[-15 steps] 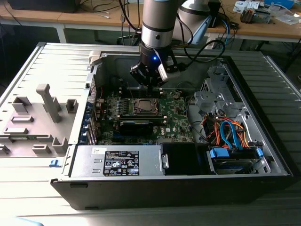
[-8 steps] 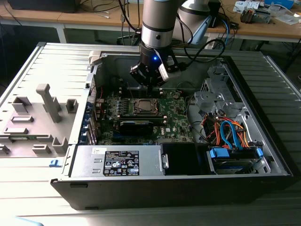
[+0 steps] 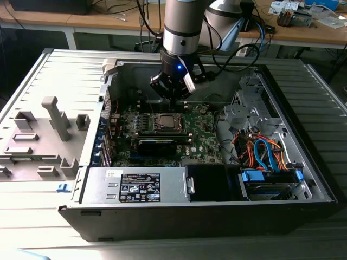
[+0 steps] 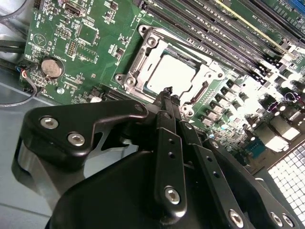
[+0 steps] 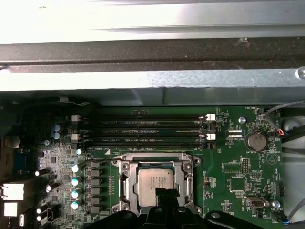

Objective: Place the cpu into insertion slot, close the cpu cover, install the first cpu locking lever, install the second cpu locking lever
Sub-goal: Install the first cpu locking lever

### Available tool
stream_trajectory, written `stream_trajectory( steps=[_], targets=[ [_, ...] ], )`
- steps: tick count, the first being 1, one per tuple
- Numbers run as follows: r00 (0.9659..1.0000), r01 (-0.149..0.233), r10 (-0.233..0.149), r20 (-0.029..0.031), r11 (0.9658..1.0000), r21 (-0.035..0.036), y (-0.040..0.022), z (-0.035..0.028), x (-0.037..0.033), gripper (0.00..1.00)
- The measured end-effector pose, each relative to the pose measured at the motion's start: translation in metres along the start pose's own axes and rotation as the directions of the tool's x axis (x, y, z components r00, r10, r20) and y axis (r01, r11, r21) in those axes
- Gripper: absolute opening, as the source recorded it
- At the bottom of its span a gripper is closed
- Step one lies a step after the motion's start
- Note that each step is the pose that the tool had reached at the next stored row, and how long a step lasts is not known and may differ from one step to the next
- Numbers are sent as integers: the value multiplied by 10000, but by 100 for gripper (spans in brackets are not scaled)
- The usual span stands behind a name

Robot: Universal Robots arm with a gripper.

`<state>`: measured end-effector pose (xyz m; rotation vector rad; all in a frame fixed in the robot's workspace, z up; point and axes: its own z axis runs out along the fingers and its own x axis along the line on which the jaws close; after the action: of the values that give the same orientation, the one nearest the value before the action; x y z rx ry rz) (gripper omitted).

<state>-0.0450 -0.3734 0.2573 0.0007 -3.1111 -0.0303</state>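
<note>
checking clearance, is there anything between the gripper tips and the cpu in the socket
Nothing lies between them. In the second wrist view the gripper hangs just above the cpu, seated inside the cpu cover, with only open air between.

Matt silvery metal cpu (image 5: 155, 185) under a shiny steel cpu cover (image 5: 125, 186) on a glossy green circuit board (image 5: 233, 171); matt black metal claw (image 4: 167, 94), wooden counter (image 3: 108, 23)

CPU (image 5: 155, 183): pale silvery square, flat, seated in insertion slot (image 5: 125, 183) on the green board. CPU cover (image 4: 204, 76): silver frame, lying closed around chip, which shows through its window. Same layout in both wrist views.
</note>
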Motion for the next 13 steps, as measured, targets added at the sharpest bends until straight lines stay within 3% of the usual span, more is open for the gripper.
stream_trajectory(
  steps=[13],
  targets=[
    [9999,116,-116,-2,9999,3,0,1,39,11]
  ],
)
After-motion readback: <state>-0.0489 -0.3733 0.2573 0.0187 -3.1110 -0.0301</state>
